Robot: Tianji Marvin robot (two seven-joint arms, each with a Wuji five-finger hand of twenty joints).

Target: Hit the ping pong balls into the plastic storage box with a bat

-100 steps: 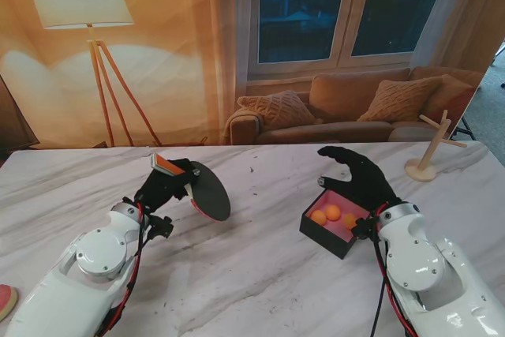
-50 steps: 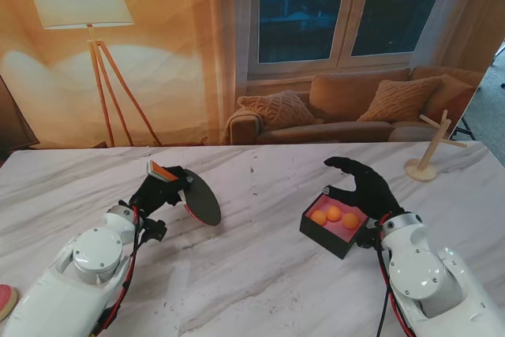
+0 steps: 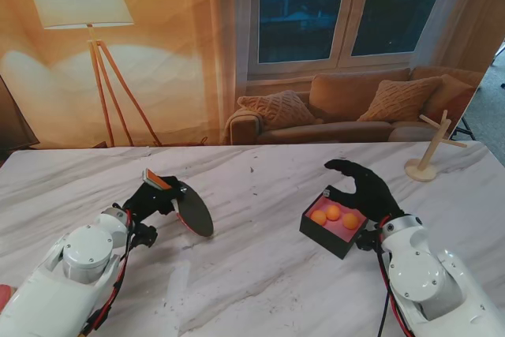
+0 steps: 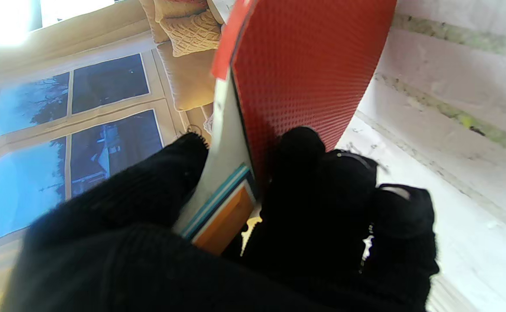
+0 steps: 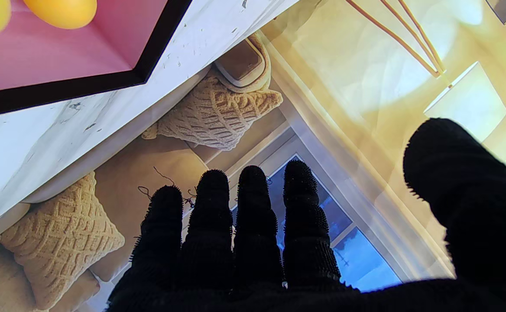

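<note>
Left hand clenched around the handle of the bat, blade angled down above the marble table. Right hand spread, holding nothing, poised over the far edge of the storage box. Three ping pong balls inside, on the pink floor.

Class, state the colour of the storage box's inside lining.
Pink, inside the black-walled storage box; clearest from the stand camera.

Bat with black and red faces, orange-tipped handle, is tilting blade-down on the left. Black storage box with pink inside is sitting right of centre, holding three orange ping pong balls.
</note>
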